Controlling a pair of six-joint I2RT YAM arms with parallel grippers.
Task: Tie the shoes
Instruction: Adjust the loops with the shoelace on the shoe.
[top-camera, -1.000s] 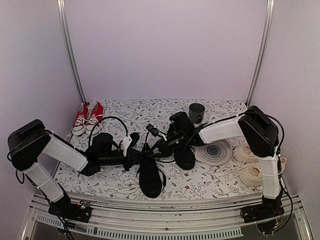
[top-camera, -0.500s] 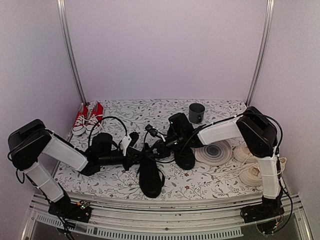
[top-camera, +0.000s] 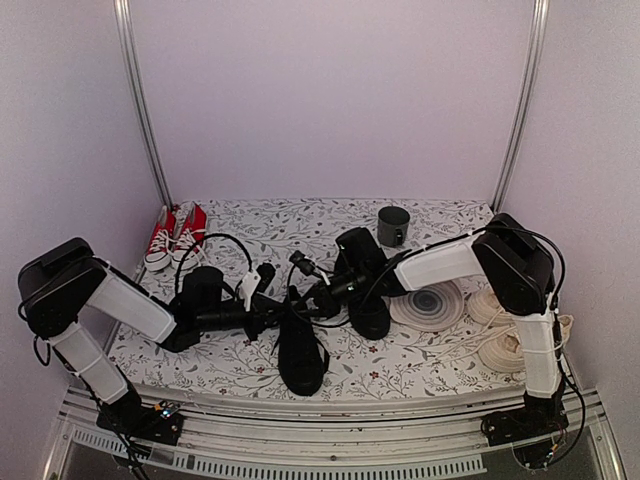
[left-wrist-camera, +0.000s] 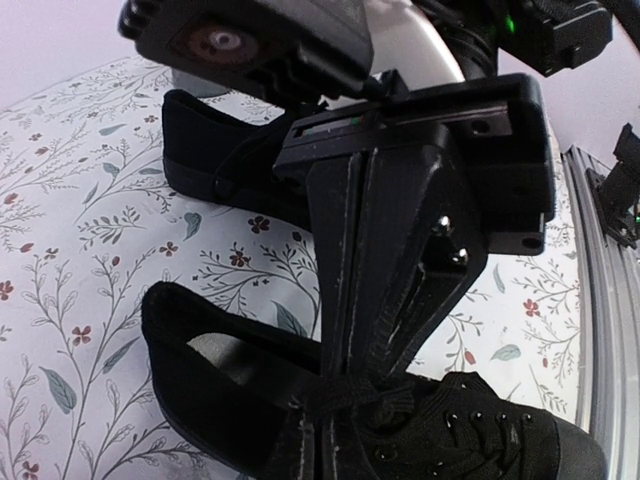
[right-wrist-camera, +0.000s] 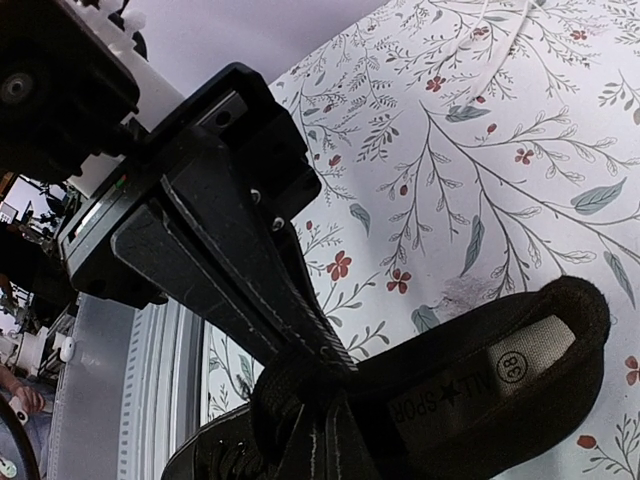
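Black canvas all round: the near black sneaker lies mid-table, toe toward me, its partner just behind and to the right. My left pincer and right pincer meet above its throat, each closed to a sliver; I judge both pinch the thin lace, though black on black hides the contact. The shoe should be light with a soft upper, the lace limp and slippery, so I'd grip the lace itself near the eyelets.

cream round mats half behind right arm
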